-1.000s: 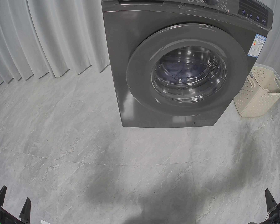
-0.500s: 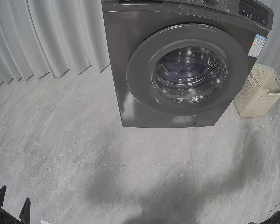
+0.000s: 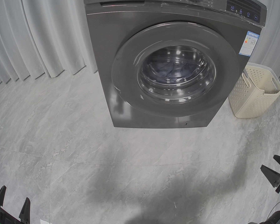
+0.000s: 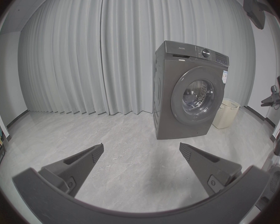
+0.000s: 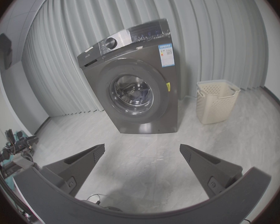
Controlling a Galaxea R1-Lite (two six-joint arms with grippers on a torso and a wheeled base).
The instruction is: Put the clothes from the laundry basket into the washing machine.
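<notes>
The left gripper [image 3: 12, 199] is held low on the robot's left side. Its two dark, pointed jaws point up and forward and are spread wide apart. The right gripper [image 3: 268, 161] is held higher on the right side, turned sideways. Its jaws point forward and toward the robot's left, also spread wide apart.

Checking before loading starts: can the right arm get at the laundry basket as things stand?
Probably not yet. Nothing blocks it: only bare floor lies between the open right gripper and the laundry basket beside the washing machine, but the basket looks beyond the arm's reach.
</notes>
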